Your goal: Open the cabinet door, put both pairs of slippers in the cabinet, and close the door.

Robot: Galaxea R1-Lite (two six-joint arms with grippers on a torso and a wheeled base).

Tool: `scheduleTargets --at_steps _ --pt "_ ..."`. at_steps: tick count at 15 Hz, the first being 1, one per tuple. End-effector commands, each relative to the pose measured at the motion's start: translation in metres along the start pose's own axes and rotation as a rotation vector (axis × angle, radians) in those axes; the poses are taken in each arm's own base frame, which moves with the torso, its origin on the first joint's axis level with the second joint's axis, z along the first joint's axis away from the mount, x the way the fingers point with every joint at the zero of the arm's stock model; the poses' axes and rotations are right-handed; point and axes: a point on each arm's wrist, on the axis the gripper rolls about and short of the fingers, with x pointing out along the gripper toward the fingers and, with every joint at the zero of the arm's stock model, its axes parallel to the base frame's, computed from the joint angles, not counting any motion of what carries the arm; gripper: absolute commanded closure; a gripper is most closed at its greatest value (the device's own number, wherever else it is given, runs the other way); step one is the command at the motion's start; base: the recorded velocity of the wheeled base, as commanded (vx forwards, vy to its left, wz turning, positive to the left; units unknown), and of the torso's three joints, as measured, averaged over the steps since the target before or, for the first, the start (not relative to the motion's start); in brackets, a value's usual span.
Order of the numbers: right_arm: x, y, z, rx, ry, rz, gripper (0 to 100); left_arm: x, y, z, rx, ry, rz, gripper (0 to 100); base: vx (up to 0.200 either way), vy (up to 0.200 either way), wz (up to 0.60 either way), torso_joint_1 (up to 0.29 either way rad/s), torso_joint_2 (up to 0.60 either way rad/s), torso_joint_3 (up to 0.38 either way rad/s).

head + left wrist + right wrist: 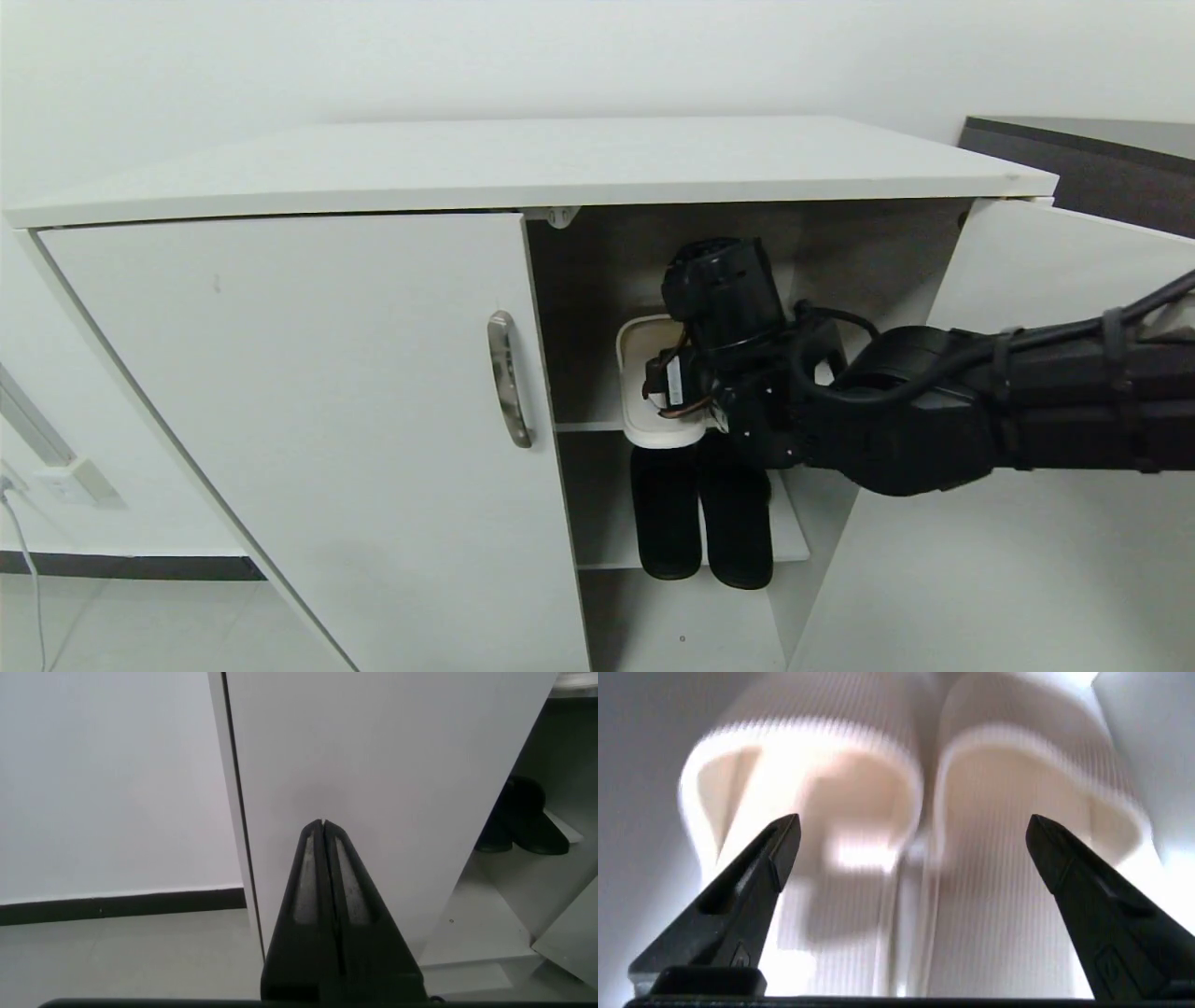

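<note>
The cabinet [560,163] has its left door [280,392] shut and its right door [1027,280] swung open. A pair of black slippers [700,513] lies on the lower shelf, heels hanging over the edge. On the shelf above sits a pair of white slippers [653,425]. My right gripper [677,378] is inside the cabinet at the white pair. Its wrist view has the gripper [912,826] open, fingers spread either side of the white slippers [831,756] just ahead. My left gripper [322,829] is shut on nothing, close in front of the shut left door [374,747].
A metal handle [509,378] is on the left door's inner edge. The black slippers [523,821] show past that door's edge. A wall socket with a cable [65,481] is low on the left. A dark desk top [1083,154] stands behind the cabinet on the right.
</note>
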Motion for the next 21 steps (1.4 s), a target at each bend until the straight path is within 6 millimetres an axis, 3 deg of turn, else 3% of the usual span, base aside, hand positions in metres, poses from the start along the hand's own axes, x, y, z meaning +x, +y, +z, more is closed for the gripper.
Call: scheduleTargets --at_steps 1,5,8,11,12,19,21 --pt "-0.033 -0.015 0.004 0.018 -0.026 0.037 0 0.0 0.0 0.0 0.0 0.002 0.0 100 0.0 0.0 0.0 0.0 0.0 0.0" --pt "-0.068 -0.028 -0.026 0.022 -0.052 0.15 0 0.0 0.0 0.0 0.002 0.0 0.0 100 0.0 0.0 0.0 0.0 0.0 0.0" --pt "-0.079 -0.041 -0.049 0.041 -0.055 0.302 0 0.0 0.0 0.0 0.002 0.002 0.0 100 0.0 0.0 0.0 0.0 0.0 0.0" --pt "-0.078 -0.044 -0.058 0.008 -0.111 0.37 0 0.0 0.0 0.0 0.003 0.0 0.0 100 0.0 0.0 0.0 0.0 0.0 0.0" --pt "-0.078 -0.044 -0.059 -0.004 -0.129 0.382 100 0.0 0.0 0.0 0.002 0.002 0.0 100 0.0 0.0 0.0 0.0 0.0 0.0" --pt "-0.075 -0.044 -0.069 -0.029 -0.133 0.39 100 0.0 0.0 0.0 0.003 0.002 0.0 100 0.0 0.0 0.0 0.0 0.0 0.0" --pt "-0.074 -0.043 -0.07 -0.031 -0.13 0.388 100 0.0 0.0 0.0 0.003 0.0 -0.002 100 -0.2 0.0 0.0 -0.002 0.0 0.005"
